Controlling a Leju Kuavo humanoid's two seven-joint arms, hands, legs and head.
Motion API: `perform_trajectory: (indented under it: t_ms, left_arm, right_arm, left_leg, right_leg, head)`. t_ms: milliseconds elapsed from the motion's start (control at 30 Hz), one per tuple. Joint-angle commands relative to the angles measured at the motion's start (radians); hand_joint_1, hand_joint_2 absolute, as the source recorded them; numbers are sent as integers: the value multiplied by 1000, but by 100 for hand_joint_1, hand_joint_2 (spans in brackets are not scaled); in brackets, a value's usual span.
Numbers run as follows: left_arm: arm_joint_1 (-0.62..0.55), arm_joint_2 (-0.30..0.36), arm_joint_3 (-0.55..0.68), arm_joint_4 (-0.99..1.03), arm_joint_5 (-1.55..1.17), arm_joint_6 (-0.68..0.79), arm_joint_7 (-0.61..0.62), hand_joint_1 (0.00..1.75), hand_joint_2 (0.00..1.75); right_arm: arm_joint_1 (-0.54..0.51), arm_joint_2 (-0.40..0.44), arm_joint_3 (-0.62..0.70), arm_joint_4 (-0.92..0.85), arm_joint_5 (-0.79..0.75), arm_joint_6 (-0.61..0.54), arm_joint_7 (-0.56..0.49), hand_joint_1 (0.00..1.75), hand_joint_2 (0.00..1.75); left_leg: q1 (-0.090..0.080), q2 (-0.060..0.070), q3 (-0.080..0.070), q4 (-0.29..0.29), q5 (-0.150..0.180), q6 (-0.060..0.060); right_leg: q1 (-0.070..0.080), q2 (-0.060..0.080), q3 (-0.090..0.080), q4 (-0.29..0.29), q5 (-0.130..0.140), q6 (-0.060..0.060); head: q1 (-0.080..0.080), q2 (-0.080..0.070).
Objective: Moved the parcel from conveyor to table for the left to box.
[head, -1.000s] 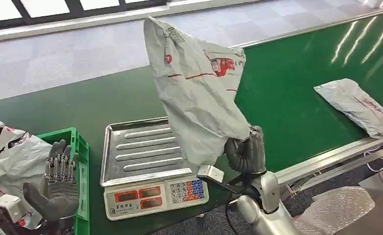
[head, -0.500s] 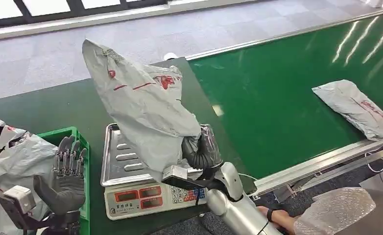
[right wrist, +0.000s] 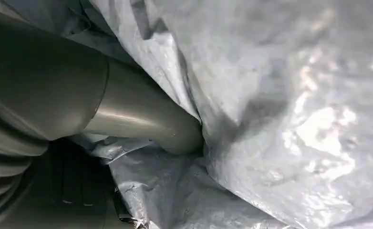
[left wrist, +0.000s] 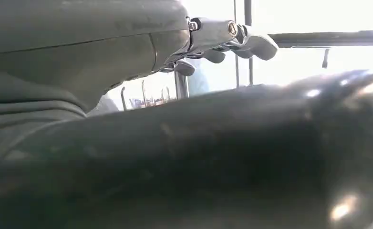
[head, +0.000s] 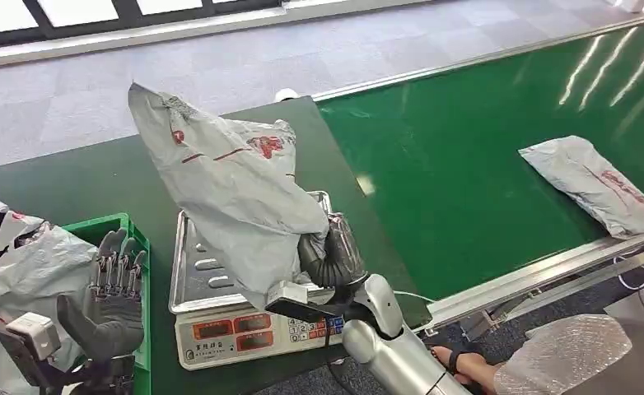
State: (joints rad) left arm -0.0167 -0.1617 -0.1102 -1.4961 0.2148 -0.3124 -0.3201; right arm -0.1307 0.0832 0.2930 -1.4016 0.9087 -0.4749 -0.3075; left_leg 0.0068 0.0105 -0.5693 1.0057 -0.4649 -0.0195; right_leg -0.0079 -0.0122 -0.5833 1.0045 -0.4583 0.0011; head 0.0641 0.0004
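Right hand grips the parcel by its near end, over the scale; its long axis tilts up and far-left. Left hand, fingers apart and holding nothing, waits well to the left by the green box.

We see a scale on the dark table, a green crate beside it, bubble wrap lower right.

- Grey tiled floor stretches beyond the right hand, sunlit.
- Window frames line the far edge past the hand.
- Bright streaks gleam to its right.
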Motion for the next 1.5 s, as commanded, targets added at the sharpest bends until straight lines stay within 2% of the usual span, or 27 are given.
perform_trajectory:
  t_ms: [33,200,233,267,300,467,733,767,967,1033,1367,1467,1500]
  left_arm:
    - [10,11,2,6,-15,10,16,0,0]
    - [21,19,-2,16,-26,10,15,0,0]
    - [21,19,-2,17,-28,10,13,0,0]
    - [22,18,-1,16,-29,10,13,0,0]
    - [13,14,-1,13,-45,11,18,0,0]
    - [21,3,-1,9,-74,30,27,0,0]
    - [26,-3,13,1,-90,44,13,0,0]
    - [25,-4,14,1,-93,46,12,0,0]
    - [14,-16,30,0,-118,86,-21,0,0]
    - [8,-27,58,-27,-111,134,-59,0,0]
    - [8,-27,66,-40,-103,149,-61,0,0]
    - [14,-27,94,-118,-220,301,-136,0,0]
    - [17,-24,95,-152,-296,369,-157,0,0]
  right_arm:
    - [-43,5,23,84,46,74,100,175,175]
    - [-6,-1,-21,81,74,102,141,175,175]
    - [-10,-1,-30,100,100,110,165,96,175]
    - [-16,-1,-34,112,134,108,187,2,175]
    - [-9,-4,-40,111,171,104,224,0,175]
    - [53,10,-77,50,184,101,229,0,175]
    - [66,14,-109,24,209,82,223,0,175]
    - [70,15,-112,18,205,70,214,0,0]
    - [143,18,-126,-147,69,-13,78,0,0]
    - [199,19,-134,-264,-23,-20,7,0,0]
    - [206,23,-140,-280,-38,-18,-11,0,0]
    - [284,29,-160,-428,-108,-77,-95,0,0]
    - [319,30,-168,-485,-128,-95,-114,0,175]
  left_leg:
    - [1,2,1,-2,1,1]
    - [0,-1,2,-2,0,1]
    - [0,-1,2,-3,1,1]
    - [0,-1,2,-2,0,0]
    - [0,-1,3,-3,1,1]
    - [0,-3,1,-2,1,1]
    - [0,-1,1,-2,0,1]
    - [0,-2,0,-1,0,1]
    - [0,-2,0,-1,0,1]
    - [0,-3,-1,-1,0,1]
    - [0,-1,0,-1,0,1]
    - [0,-2,-1,-1,0,1]
    - [0,-2,-1,1,-1,1]
  right_leg:
    - [0,4,1,-3,2,0]
    - [0,1,2,-2,0,0]
    - [0,1,2,-3,1,0]
    - [0,1,2,-3,1,0]
    - [0,1,2,-4,1,0]
    - [0,-2,2,-2,0,0]
    - [0,0,0,-2,1,0]
    - [0,0,0,-1,0,0]
    - [0,-1,-1,-1,0,0]
    - [0,-1,-1,-1,-1,0]
    - [0,0,-1,-1,0,1]
    - [0,0,-1,-1,0,0]
    - [0,-1,-2,0,-1,0]
  head:
    - [0,0]
    - [0,0]
    - [0,0]
    - [0,0]
    - [0,0]
    - [0,0]
    - [0,0]
    - [0,0]
    - [0,0]
    - [0,0]
    - [0,0]
    - [0,0]
    - [0,0]
